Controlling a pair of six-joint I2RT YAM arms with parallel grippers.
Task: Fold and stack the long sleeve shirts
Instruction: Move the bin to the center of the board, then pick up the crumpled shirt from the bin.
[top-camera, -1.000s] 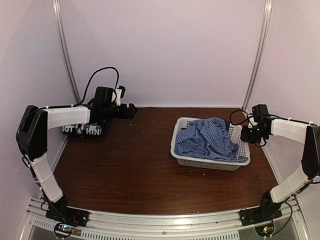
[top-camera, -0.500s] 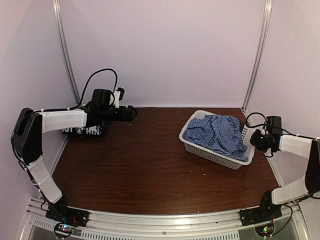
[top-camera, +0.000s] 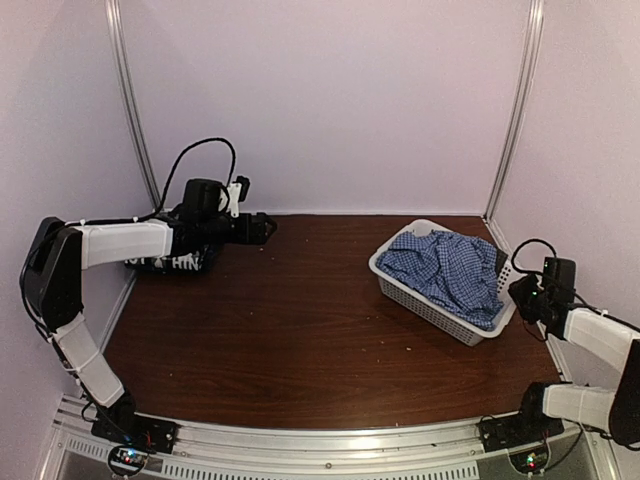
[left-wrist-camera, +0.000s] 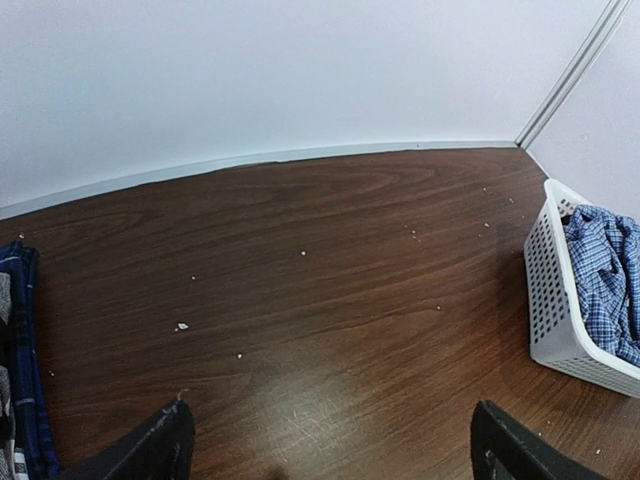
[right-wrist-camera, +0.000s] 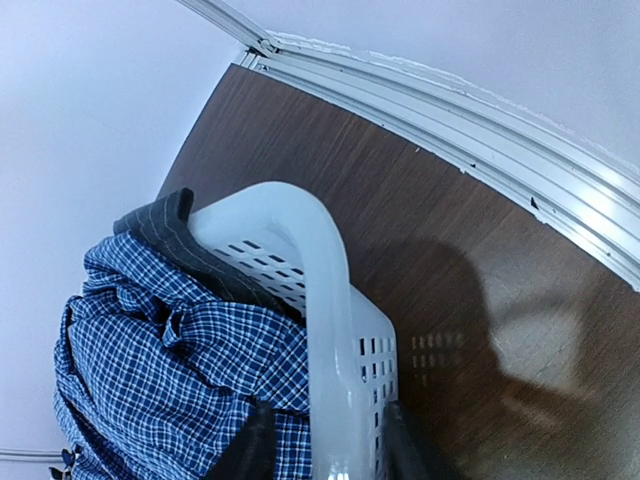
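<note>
Both noted: left pincer (left-wrist-camera: 330, 445) apart; right pincer (right-wrist-camera: 328, 440) astride basket (right-wrist-camera: 320, 260) rim, grip unclear. Likely basket positioning; next, you extract blue shirt (right-wrist-camera: 170, 370).

A white basket (top-camera: 430, 305) of perforated plastic sits on the right side of the table (top-camera: 300, 320), turned at an angle to the table's edges, one corner near the right wall. Its rim (right-wrist-camera: 325, 300) is smooth and rounded, and the sides below it have rows of small slots. The table is dark brown wood grain with small pale specks (left-wrist-camera: 181, 326) scattered over it. Pale walls (top-camera: 330, 100) enclose it on three sides. A metal post (top-camera: 130, 110) stands at the back left corner and another (top-camera: 515, 110) at the back right. A metal rail (top-camera: 330, 440) runs along the near edge.
</note>
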